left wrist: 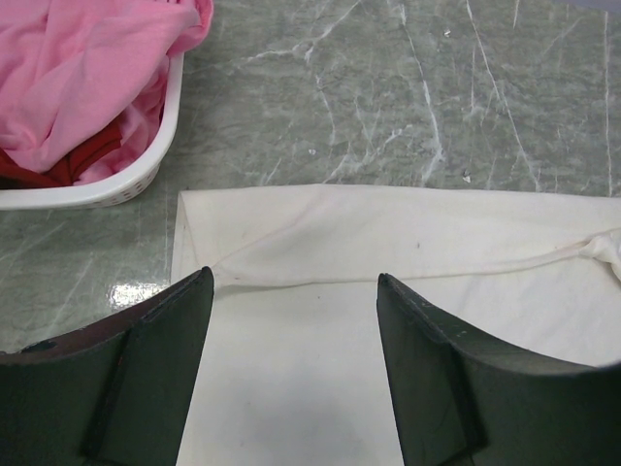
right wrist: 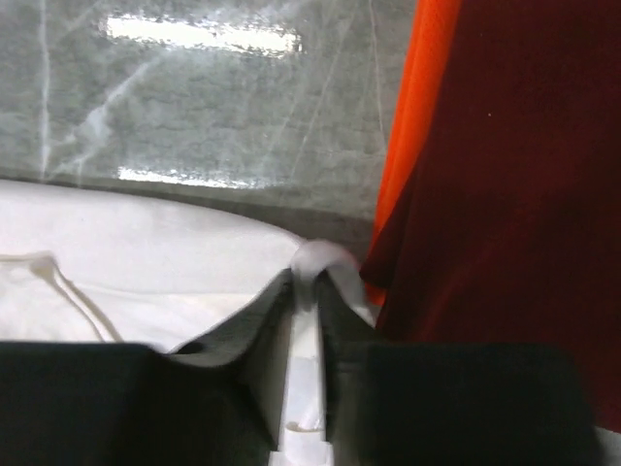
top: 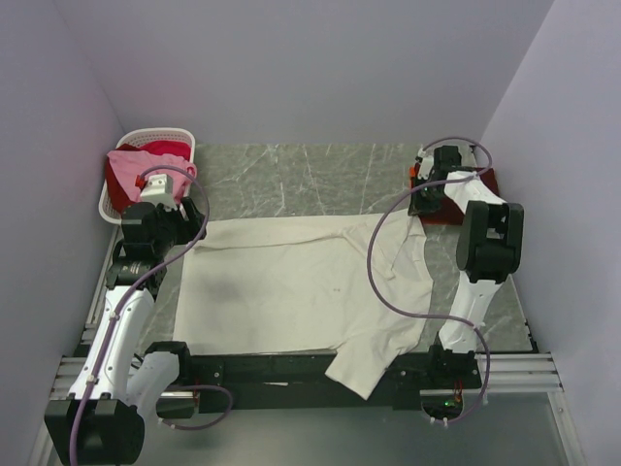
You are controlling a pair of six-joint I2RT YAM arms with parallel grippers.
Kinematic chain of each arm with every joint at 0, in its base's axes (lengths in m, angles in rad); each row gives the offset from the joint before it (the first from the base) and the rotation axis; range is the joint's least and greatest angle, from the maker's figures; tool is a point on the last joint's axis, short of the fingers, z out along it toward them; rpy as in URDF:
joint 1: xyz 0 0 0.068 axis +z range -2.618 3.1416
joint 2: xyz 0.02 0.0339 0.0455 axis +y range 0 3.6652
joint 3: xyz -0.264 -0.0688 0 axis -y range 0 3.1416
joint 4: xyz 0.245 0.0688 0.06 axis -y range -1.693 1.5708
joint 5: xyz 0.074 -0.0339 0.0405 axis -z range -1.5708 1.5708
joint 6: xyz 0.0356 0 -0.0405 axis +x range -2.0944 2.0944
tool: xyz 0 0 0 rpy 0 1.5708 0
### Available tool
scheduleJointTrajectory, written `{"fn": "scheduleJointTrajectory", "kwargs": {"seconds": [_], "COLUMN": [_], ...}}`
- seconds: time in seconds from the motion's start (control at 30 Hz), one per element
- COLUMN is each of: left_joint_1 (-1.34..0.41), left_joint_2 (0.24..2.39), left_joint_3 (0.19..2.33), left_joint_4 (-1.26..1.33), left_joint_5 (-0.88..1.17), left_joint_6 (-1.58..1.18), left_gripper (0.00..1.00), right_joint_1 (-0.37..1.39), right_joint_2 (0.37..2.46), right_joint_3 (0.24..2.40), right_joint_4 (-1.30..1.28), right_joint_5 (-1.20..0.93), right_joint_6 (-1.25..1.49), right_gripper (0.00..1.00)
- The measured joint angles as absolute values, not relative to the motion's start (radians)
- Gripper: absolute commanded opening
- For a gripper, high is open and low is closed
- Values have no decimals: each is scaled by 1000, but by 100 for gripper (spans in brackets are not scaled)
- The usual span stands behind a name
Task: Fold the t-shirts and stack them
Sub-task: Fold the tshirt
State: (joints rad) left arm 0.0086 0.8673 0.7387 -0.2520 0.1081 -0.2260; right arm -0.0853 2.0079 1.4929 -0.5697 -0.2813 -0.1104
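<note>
The cream-white t-shirt [top: 291,282] lies spread across the middle of the table, one sleeve hanging off the near edge. My left gripper [left wrist: 296,282] is open and empty above the shirt's far left corner [left wrist: 194,209]. My right gripper [right wrist: 306,282] is shut on a fold of the cream-white shirt [right wrist: 315,257] at its far right edge, right beside the dark red t-shirt [right wrist: 505,194], which lies at the far right [top: 480,184]. The pink t-shirt [left wrist: 78,78] and a red one [left wrist: 92,155] sit in the basket.
The white slatted basket [top: 116,199] stands at the far left, just beyond the shirt's corner. Its rim [left wrist: 146,175] is close to my left gripper. Purple walls close in the table on three sides. Cables loop over both arms.
</note>
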Motion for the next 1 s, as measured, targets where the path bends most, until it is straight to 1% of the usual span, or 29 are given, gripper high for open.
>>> {"fn": "scheduleJointTrajectory", "kwargs": {"seconds": [0.03,0.07,0.17,0.27,0.43,0.47,0.5,0.53,0.57,0.63,0.67,0.73,0.9,1.0], "left_joint_1": [9,9,9,9,9,9,8,7,7,7,7,7,36,86], "left_joint_2": [868,870,876,884,947,970,1010,1053,1094,1172,1193,1222,1223,1194], "left_joint_3": [739,739,739,739,739,739,741,749,756,764,764,764,757,688], "left_joint_4": [-252,-252,-252,-250,-239,-240,-249,-266,-279,-305,-319,-344,-341,-266], "left_joint_5": [108,108,107,107,100,91,75,57,38,2,-9,-43,-73,-76], "left_joint_6": [-226,-226,-227,-231,-234,-234,-240,-251,-259,-288,-305,-366,-571,-709], "left_gripper": [74,74,74,74,68,60,55,51,50,51,57,60,60,59], "right_joint_1": [-85,-85,-85,-85,-83,-80,-78,-73,-67,-47,-36,-15,37,48], "right_joint_2": [2011,2012,2003,1952,1786,1744,1704,1667,1634,1583,1563,1540,1538,1538], "right_joint_3": [1493,1493,1484,1436,1349,1333,1319,1306,1293,1268,1254,1230,1200,1185], "right_joint_4": [-570,-570,-562,-561,-575,-576,-577,-577,-577,-572,-570,-570,-570,-570], "right_joint_5": [-276,-270,-252,-245,-262,-273,-285,-299,-313,-347,-365,-402,-460,-485], "right_joint_6": [-114,-120,-153,-183,-240,-253,-262,-270,-276,-282,-282,-282,-284,-290], "right_gripper": [35,39,46,49,51,52,52,52,52,52,52,52,52,52]}}
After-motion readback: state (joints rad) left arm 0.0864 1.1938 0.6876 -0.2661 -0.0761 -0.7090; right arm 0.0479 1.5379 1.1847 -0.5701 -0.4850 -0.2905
